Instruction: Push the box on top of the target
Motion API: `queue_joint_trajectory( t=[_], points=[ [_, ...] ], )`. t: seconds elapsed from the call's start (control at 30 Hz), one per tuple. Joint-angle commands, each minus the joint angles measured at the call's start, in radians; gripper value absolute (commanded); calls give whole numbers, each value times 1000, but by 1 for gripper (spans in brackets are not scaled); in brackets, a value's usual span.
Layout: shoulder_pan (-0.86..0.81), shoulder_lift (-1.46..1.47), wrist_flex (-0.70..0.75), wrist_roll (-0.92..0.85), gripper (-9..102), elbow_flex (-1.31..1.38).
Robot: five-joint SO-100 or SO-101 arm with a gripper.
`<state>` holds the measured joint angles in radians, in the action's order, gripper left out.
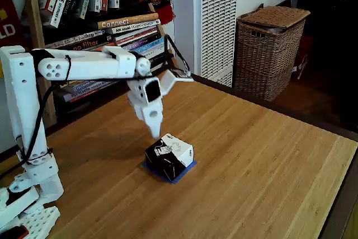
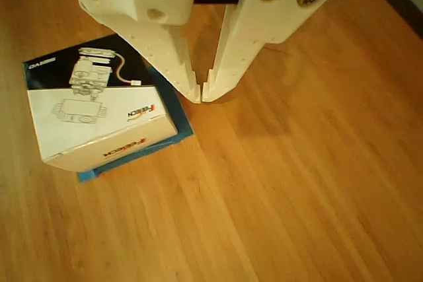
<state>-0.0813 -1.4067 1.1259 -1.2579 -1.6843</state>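
The box (image 1: 169, 157), black with a white top and printed graphics, sits on the blue tape target (image 1: 187, 170), whose edges peek out along its near side. In the other view the box (image 2: 96, 113) covers most of the target (image 2: 170, 107), with blue showing at its right and lower edges. My white gripper (image 1: 156, 131) hangs just above and behind the box, pointing down. Seen from the other view, the gripper (image 2: 201, 95) is shut with its fingertips together, empty, just right of the box's corner.
A wicker basket (image 1: 268, 48) stands on the floor beyond the table's far right edge. A bookshelf (image 1: 106, 20) full of books rises behind the arm. The wooden table (image 1: 268, 172) stretches to the right and front of the box.
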Motion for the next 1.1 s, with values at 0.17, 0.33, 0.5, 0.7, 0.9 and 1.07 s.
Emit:
queue_joint_trajectory(
  t=[0.17,0.33,0.5,0.7,0.9,1.07],
  points=[
    [-43,-179,87,18,0,127],
    [-41,-287,169,55,0,181],
    [-32,-442,206,118,0,89],
    [-52,-660,236,67,0,-46],
    [-63,-853,261,5,0,-120],
    [-72,-986,261,-23,0,-227]
  ],
)
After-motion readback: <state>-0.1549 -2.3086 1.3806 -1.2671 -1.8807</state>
